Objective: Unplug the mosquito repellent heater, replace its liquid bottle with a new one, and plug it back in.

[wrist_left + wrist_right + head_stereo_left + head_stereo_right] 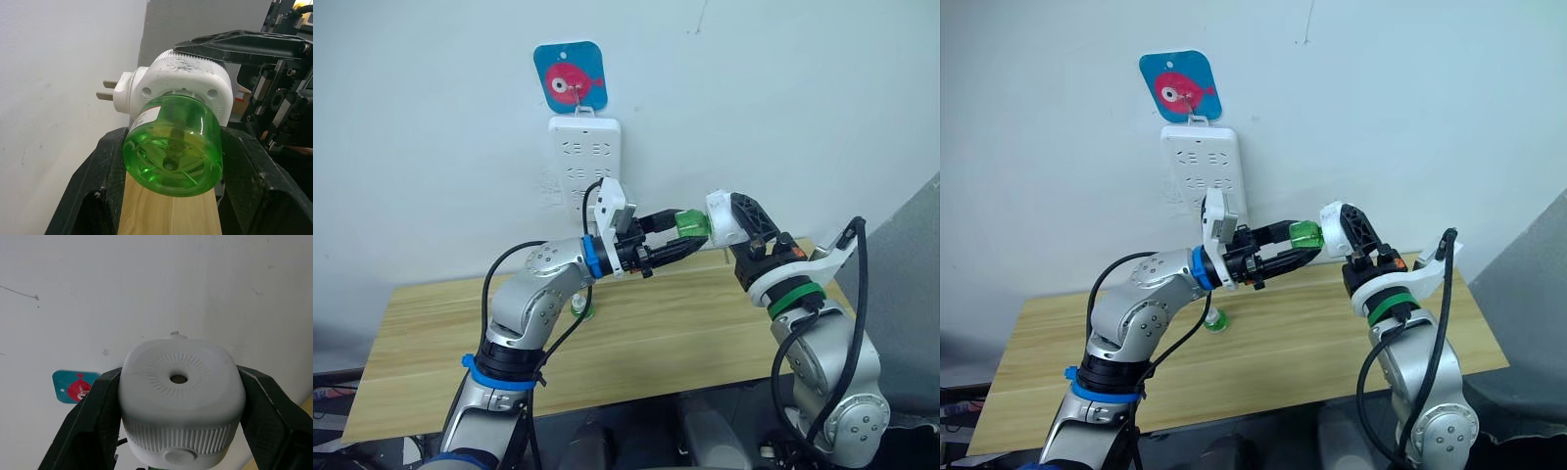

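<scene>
Above the table, my right gripper point(736, 213) is shut on the mosquito repellent heater point(721, 219), a white rounded unit. The right wrist view shows its round vent hole point(179, 378), and its plug prongs point(106, 90) point toward the wall. A green liquid bottle point(692, 224) sits in the heater's underside. My left gripper point(683, 233) is shut on this bottle, with a black finger point(100, 186) on either side of it. A second small green bottle point(579, 309) stands on the wooden table point(705, 328) below my left forearm.
A long white power strip point(584, 162) hangs on the wall under a blue hook with a red fish point(570, 76), just behind my left wrist. The table reaches the wall at the back. A grey panel point(915, 245) stands at the right.
</scene>
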